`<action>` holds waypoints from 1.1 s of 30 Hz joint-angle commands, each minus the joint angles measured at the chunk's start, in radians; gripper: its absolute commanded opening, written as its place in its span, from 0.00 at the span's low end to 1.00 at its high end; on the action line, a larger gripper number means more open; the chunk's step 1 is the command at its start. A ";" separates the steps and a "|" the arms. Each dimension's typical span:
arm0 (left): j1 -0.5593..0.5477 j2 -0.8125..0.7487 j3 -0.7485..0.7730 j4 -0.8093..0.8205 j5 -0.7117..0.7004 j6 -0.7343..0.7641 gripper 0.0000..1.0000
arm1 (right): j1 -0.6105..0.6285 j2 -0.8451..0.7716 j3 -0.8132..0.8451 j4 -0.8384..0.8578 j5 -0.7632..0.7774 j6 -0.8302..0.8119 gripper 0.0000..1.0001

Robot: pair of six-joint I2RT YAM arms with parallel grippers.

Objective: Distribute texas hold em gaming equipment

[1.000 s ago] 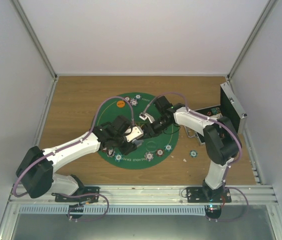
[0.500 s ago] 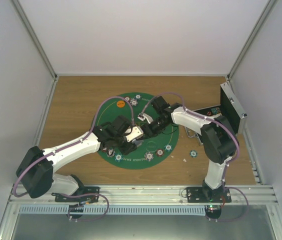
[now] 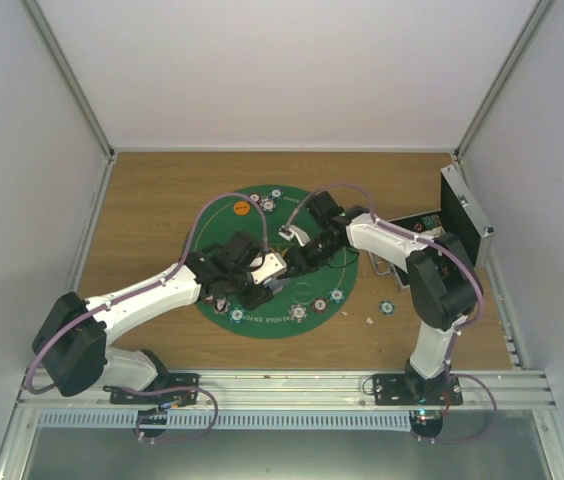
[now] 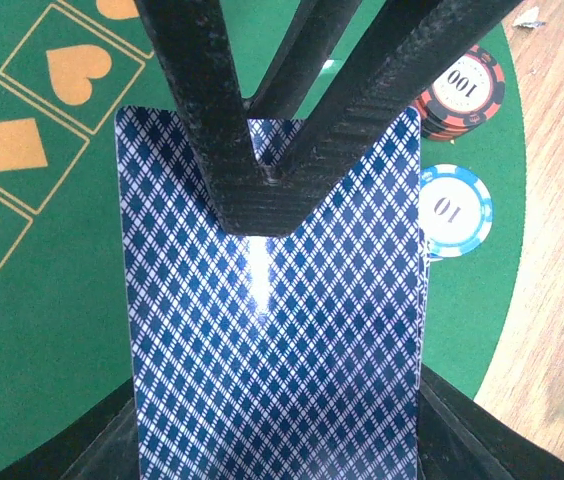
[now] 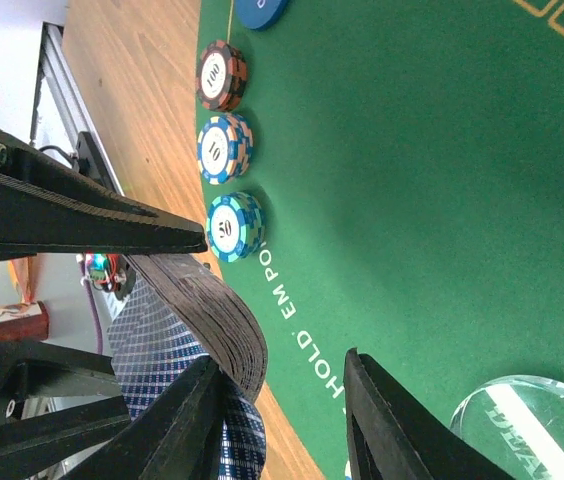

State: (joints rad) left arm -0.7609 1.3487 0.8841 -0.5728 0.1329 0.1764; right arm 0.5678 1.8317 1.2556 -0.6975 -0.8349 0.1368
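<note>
Well, from above, my left gripper (image 3: 267, 272) is out over the middle of the green mat (image 3: 227, 228), closed on the deck of cards (image 3: 274, 263). My right gripper (image 3: 296, 257) reaches in from the other side and meets the far end of that deck. Small chips (image 3: 300, 312) sit in a row by the mat's near edge, an orange disc (image 3: 242, 209) lies near its far-left edge, and one lone chip (image 3: 386, 306) rests on the wooden table (image 3: 162, 190). The metal case (image 3: 462, 215) stands open at the right.

Through my left wrist camera, the deck's blue diamond-patterned back fills the view, pinched at its sides between my left fingers (image 4: 107, 450). My right arm's black fingers lie across the top card. Beside the deck, near the mat's edge, are a red 100 stack (image 4: 462, 88) and a blue 10 chip (image 4: 452, 208).

Through my right wrist camera, my right jaws stand part-way open, felt showing between the fingers; one finger touches the bowed edge of the deck, and whether it grips a card I cannot tell. A 50 chip (image 5: 235, 226) lies in line with the 10 and 100 chips, a blue disc (image 5: 262, 10) at the top edge, a clear button (image 5: 532, 430) lower right
</note>
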 commanded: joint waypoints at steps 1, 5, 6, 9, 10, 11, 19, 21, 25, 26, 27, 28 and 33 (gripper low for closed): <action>0.006 -0.010 0.012 0.024 0.008 0.015 0.57 | -0.012 -0.024 -0.023 0.002 0.000 -0.012 0.35; 0.005 -0.008 0.012 0.024 0.005 0.015 0.57 | -0.012 -0.031 -0.030 0.009 -0.062 -0.020 0.33; 0.006 -0.008 0.012 0.025 0.004 0.015 0.57 | -0.012 -0.036 -0.030 0.009 -0.066 -0.020 0.30; 0.006 -0.004 0.012 0.025 0.002 0.015 0.57 | -0.012 -0.047 -0.035 0.010 -0.069 -0.021 0.16; 0.006 -0.003 0.010 0.024 0.000 0.015 0.57 | -0.012 -0.050 -0.035 0.010 -0.066 -0.021 0.11; 0.006 -0.002 0.010 0.025 -0.003 0.017 0.57 | -0.013 -0.053 -0.036 0.010 -0.062 -0.018 0.08; 0.011 0.007 0.009 0.026 -0.017 0.020 0.57 | -0.035 -0.089 -0.051 0.023 -0.014 0.003 0.01; 0.013 0.008 0.010 0.024 -0.021 0.021 0.57 | -0.048 -0.100 -0.057 0.031 -0.021 0.004 0.01; 0.025 0.010 0.009 0.023 -0.032 0.023 0.57 | -0.078 -0.124 -0.064 0.034 0.005 0.013 0.01; 0.028 0.011 0.009 0.022 -0.038 0.024 0.57 | -0.090 -0.130 -0.066 0.037 0.019 0.019 0.01; 0.034 0.012 0.008 0.023 -0.044 0.025 0.57 | -0.103 -0.135 -0.068 0.040 0.033 0.026 0.01; 0.042 0.014 0.007 0.022 -0.054 0.026 0.57 | -0.119 -0.142 -0.070 0.044 0.045 0.034 0.01; 0.107 0.038 0.011 0.019 -0.112 0.031 0.56 | -0.197 -0.157 -0.072 0.098 0.116 0.114 0.01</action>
State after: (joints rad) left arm -0.7067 1.3659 0.8841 -0.5671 0.0776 0.1944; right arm 0.4229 1.7008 1.1908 -0.6552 -0.8051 0.1787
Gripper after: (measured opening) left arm 0.572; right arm 0.015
